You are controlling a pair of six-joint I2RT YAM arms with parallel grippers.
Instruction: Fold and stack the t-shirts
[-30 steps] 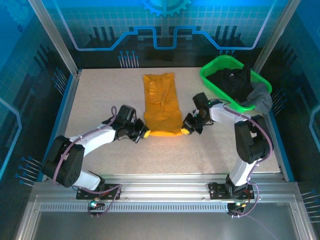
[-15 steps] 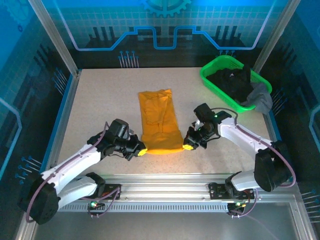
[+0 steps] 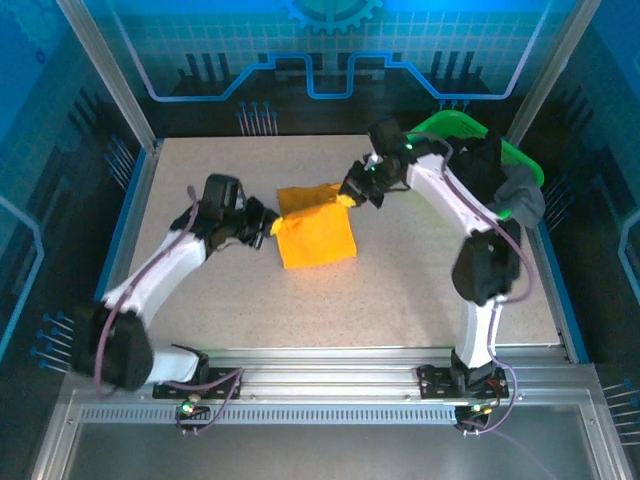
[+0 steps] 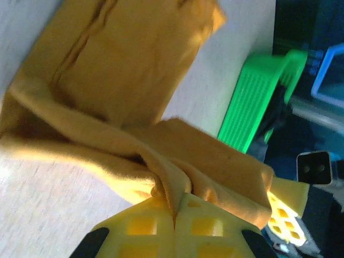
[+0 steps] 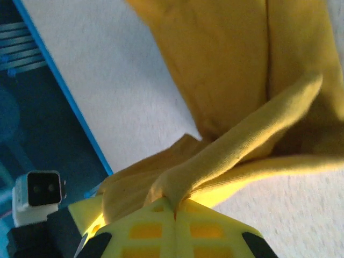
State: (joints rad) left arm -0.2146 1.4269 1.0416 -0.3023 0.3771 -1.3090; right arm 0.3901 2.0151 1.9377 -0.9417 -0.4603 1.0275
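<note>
An orange-yellow t-shirt (image 3: 316, 236) lies folded over itself near the middle of the table, a short block of cloth. My left gripper (image 3: 270, 226) is shut on the left corner of its near hem, and my right gripper (image 3: 348, 198) is shut on the right corner of that hem. In the left wrist view the t-shirt (image 4: 134, 70) bunches into a ridge that runs into the left gripper (image 4: 174, 207), pinched between closed jaws. In the right wrist view a rolled fold of the t-shirt (image 5: 242, 70) enters the right gripper (image 5: 174, 207) in the same way. The lifted edge sags between the two grippers.
A bright green plastic basket (image 3: 452, 124) stands at the back right, holding dark and grey clothes (image 3: 490, 175), close behind the right arm. The basket's wall (image 4: 258, 102) is near the shirt in the left wrist view. Bare table lies in front of the shirt.
Both grippers have carried the shirt's near hem up and away toward the far end. The long strip of shirt now lies doubled over into a shorter block.
</note>
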